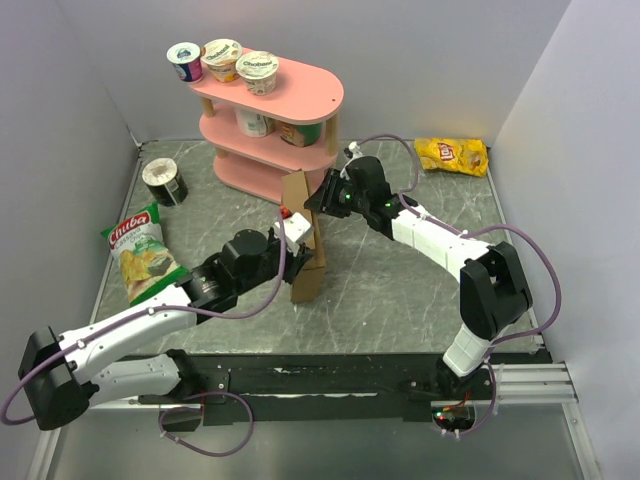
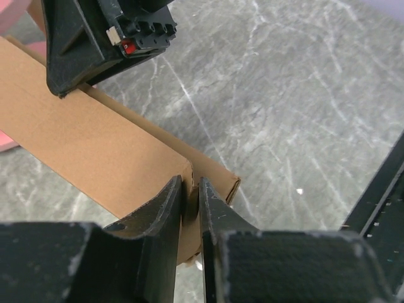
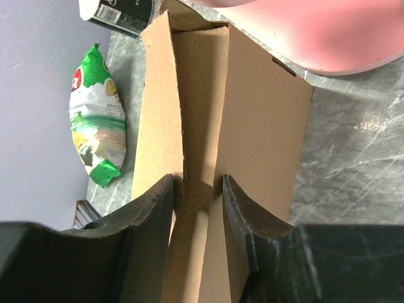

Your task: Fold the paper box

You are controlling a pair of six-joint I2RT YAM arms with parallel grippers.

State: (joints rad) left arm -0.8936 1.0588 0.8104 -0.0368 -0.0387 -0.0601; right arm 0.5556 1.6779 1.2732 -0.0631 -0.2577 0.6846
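Paper box (image 1: pixel 308 272) held up in the air above mid-table (image 1: pixel 400 290), at 6 o'clock from the pink shelf (image 1: pixel 265 150), left hand (image 2: pixel 191 189) narrow, pinching a box corner, right hand (image 3: pixel 197 189) in from 2 o'clock, straddling a folded wall, gripped or not, cannot tell
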